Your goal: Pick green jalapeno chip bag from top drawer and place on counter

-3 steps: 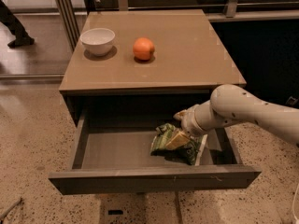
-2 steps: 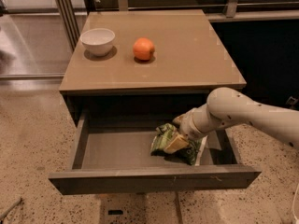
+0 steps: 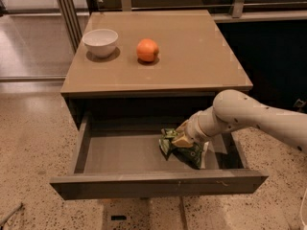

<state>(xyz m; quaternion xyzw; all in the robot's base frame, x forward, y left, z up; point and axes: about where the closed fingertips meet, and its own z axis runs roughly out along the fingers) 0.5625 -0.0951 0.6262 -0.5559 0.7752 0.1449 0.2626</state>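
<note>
The green jalapeno chip bag (image 3: 188,153) lies crumpled on the floor of the open top drawer (image 3: 158,184), at its right side. My gripper (image 3: 181,139) reaches down into the drawer from the right and sits on the bag's top left part, hiding some of it. My white arm (image 3: 240,114) crosses over the drawer's right end. The tan counter (image 3: 192,56) above the drawer carries nothing on its right half.
A white bowl (image 3: 100,41) and an orange round fruit (image 3: 147,50) stand on the back left of the counter. Speckled floor (image 3: 29,147) surrounds the cabinet. Metal railing posts (image 3: 67,13) stand behind on the left.
My arm has shifted slightly lower and to the left, bringing the gripper further onto the bag. The bag lies where it was.
</note>
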